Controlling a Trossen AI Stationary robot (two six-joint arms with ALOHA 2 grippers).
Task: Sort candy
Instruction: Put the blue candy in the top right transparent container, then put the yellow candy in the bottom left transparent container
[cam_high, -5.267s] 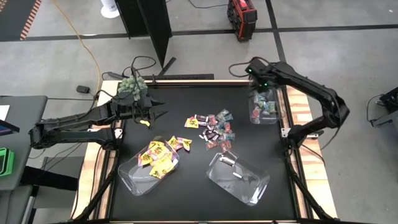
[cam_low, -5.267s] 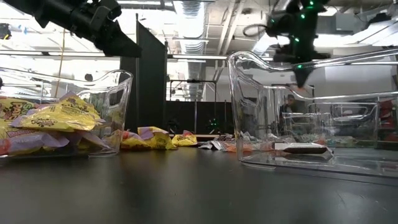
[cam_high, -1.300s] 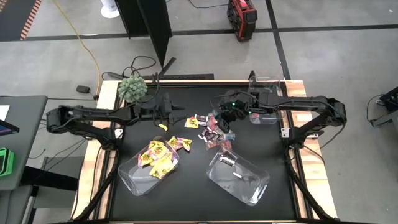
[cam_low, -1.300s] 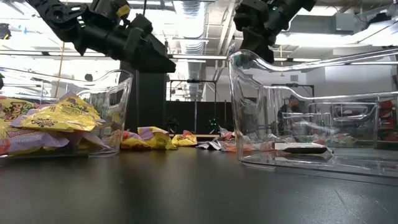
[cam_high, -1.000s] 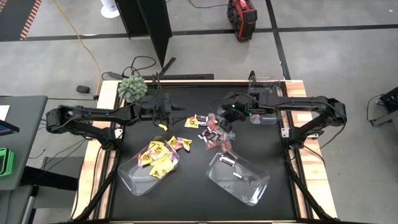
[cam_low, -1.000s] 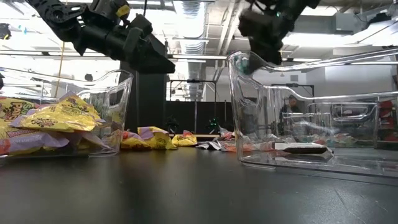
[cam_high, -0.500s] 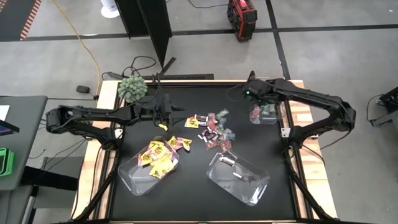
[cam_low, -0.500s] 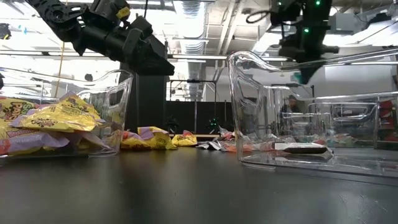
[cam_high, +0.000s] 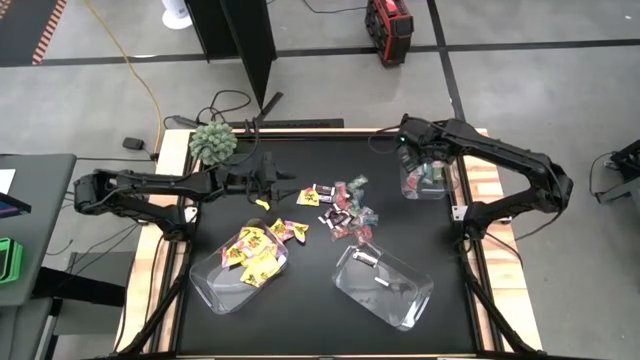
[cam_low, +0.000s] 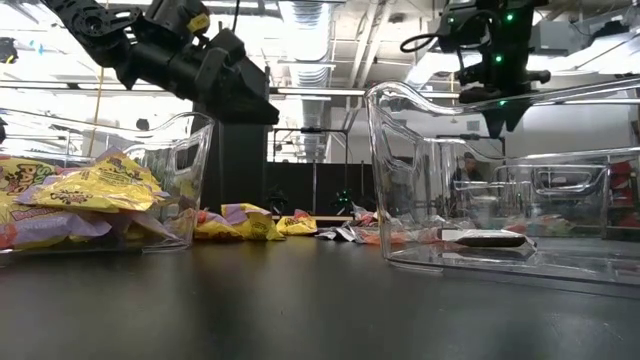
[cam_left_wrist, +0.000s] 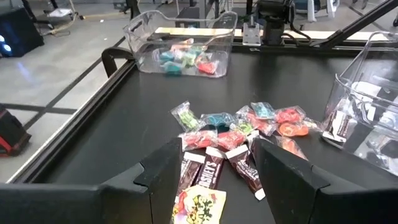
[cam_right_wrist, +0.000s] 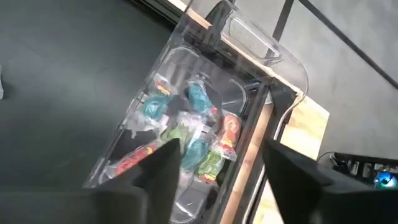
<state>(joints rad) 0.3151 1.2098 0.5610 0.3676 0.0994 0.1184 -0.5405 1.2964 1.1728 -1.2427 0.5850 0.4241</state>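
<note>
Loose candy (cam_high: 340, 205) lies in a pile at mid-table: teal-and-pink wrappers, dark mini bars (cam_left_wrist: 208, 171) and yellow packets (cam_high: 290, 230). My left gripper (cam_high: 290, 180) hangs open above the table just left of the pile. A yellow packet (cam_left_wrist: 199, 205) lies on the table below the gap between its fingers (cam_left_wrist: 217, 168). My right gripper (cam_high: 415, 160) stands open over the far right bin (cam_high: 428, 190). In the right wrist view that bin's teal-and-pink sweets (cam_right_wrist: 199, 134) show below its spread fingers (cam_right_wrist: 221, 168).
A clear bin of yellow packets (cam_high: 240, 265) lies near left. A clear bin with dark bars (cam_high: 385, 285) lies near right. A fuzzy green plant (cam_high: 213, 142) stands at the far left corner. Bare black tabletop lies between the pile and the far edge.
My right gripper has left the candy pile and gone up and toward the table's far right, ending above the far right bin. My left gripper has moved down and closer to the pile.
</note>
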